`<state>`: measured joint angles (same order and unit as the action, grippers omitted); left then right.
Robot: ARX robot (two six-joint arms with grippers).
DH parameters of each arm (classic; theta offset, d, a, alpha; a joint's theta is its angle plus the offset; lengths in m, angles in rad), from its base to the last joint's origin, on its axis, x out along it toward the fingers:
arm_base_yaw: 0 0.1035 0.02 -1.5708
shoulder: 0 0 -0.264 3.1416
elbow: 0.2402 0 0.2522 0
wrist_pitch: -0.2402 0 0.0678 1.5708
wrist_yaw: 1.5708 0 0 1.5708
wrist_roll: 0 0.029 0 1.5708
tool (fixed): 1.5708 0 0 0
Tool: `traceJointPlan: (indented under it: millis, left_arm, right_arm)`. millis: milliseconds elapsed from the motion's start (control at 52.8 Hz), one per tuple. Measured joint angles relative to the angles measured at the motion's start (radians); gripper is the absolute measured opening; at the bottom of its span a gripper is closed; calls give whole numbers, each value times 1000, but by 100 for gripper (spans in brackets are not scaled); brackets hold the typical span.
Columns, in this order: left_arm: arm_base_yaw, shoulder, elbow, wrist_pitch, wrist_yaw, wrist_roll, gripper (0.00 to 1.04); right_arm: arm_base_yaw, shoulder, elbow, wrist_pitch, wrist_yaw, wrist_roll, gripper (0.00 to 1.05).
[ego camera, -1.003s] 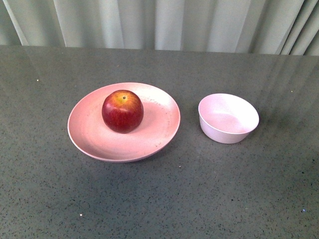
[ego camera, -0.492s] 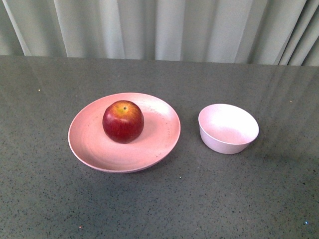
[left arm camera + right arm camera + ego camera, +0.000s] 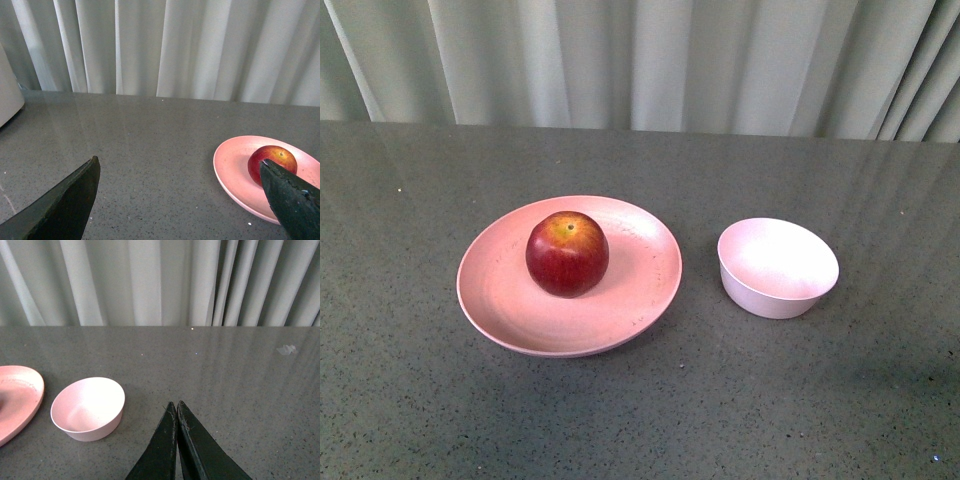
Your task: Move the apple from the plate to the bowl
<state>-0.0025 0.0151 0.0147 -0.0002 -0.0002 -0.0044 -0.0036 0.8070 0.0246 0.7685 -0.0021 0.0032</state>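
While the apple (image 3: 567, 253) lies on the plate (image 3: 505, 290): no part of the move is done, by my reading; pick, carry and set-down are all left
Left gripper (image 3: 179, 162): seen only in the left wrist view, spread wide with nothing between its jaws, over the table (image 3: 640, 410) and short of the plate; the apple shows beside one dark tip in that view but is not touched
Plate: left of centre on the grey table, lying flat, carrying only the apple
Apple: upright, stem dimple and yellow-orange patch facing up, a little back of the plate's middle, free on every side
Gap: a strip of bare table between plate rim and bowl (image 3: 760, 295); the two stand near each other but apart
Bowl: right of the plate, upright, nothing in it; the apple looks about two-thirds as wide as its mouth, so I judge the set-down will want centring
Right gripper (image 3: 176, 403): seen only in the right wrist view, tips pressed together, gripping nothing, over the table to the right of the bowl and apart from it
Front view: neither arm in it
Left to do: reach the apple, close on it, lift it clear of the plate, carry it across the gap, lower it into the bowl, let go
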Motion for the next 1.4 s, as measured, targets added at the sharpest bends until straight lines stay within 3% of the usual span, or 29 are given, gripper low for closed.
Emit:
traceJointPlan:
  millis: [625, 1268, 1344, 1401]
  left_arm:
    - [0, 0, 0, 0, 0, 0, 96]
    - [0, 0, 0, 0, 0, 0, 96]
    - [0, 0, 0, 0, 0, 0, 96]
    - [0, 0, 0, 0, 0, 0, 96]
  right_arm:
    - [0, -417, -2, -380, 0, 0, 2]
    - [0, -629, -2, -590, 0, 0, 2]
    - [0, -749, -2, -743, 2, 0, 2]
    - [1, -794, -2, -762, 2, 0, 2]
